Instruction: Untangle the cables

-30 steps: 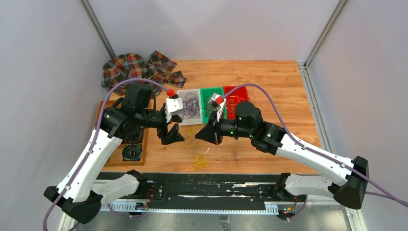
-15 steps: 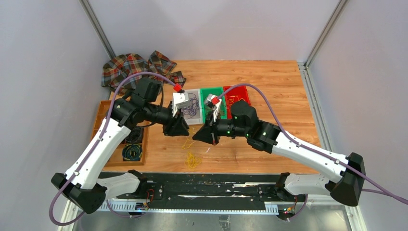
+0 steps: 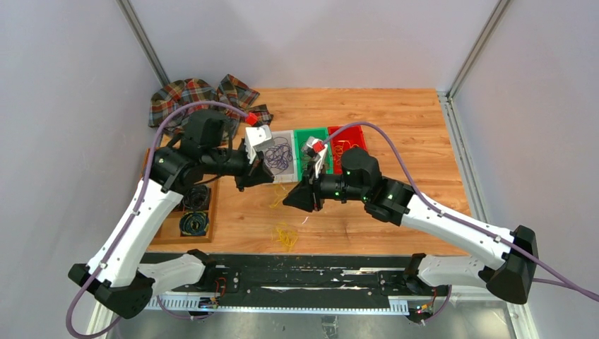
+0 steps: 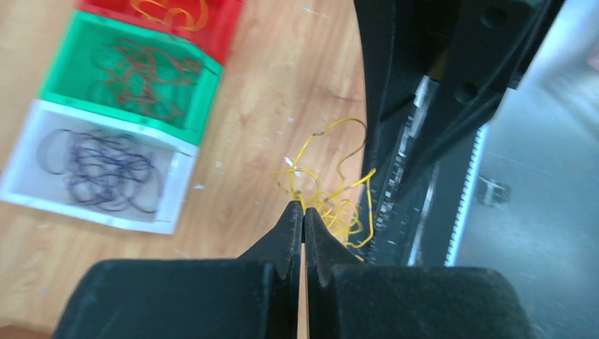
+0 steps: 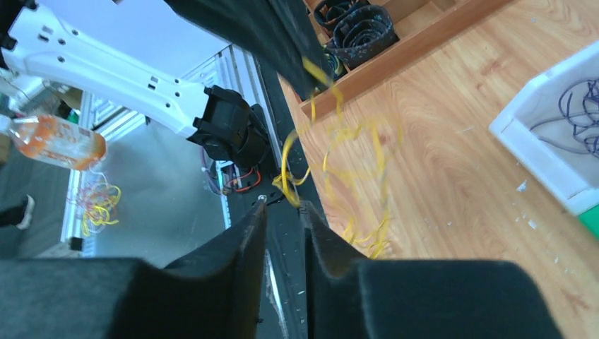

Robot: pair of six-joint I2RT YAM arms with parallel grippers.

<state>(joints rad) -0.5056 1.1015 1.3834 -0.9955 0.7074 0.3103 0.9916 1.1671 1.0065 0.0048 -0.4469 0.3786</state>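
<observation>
A loose tangle of yellow cables hangs in the air over the wood near the front edge, and one strand rises from it. My left gripper hangs above the tangle. In the left wrist view it is shut on that yellow strand. My right gripper faces it from the right. In the right wrist view it is open by a narrow gap, and a yellow loop hangs just past its fingertips. Purple cables lie in a white bin, red-brown ones in a green bin, and yellow-orange ones in a red bin.
A wooden tray with dark coiled cords sits at the table's left edge. A plaid cloth is bunched at the back left. The black rail with the arm bases runs along the near edge, close to the yellow tangle.
My left gripper has closed on a yellow strand and drawn it up and back to the left. The right gripper, shut before, has parted its jaws. The tangle has shifted slightly.
</observation>
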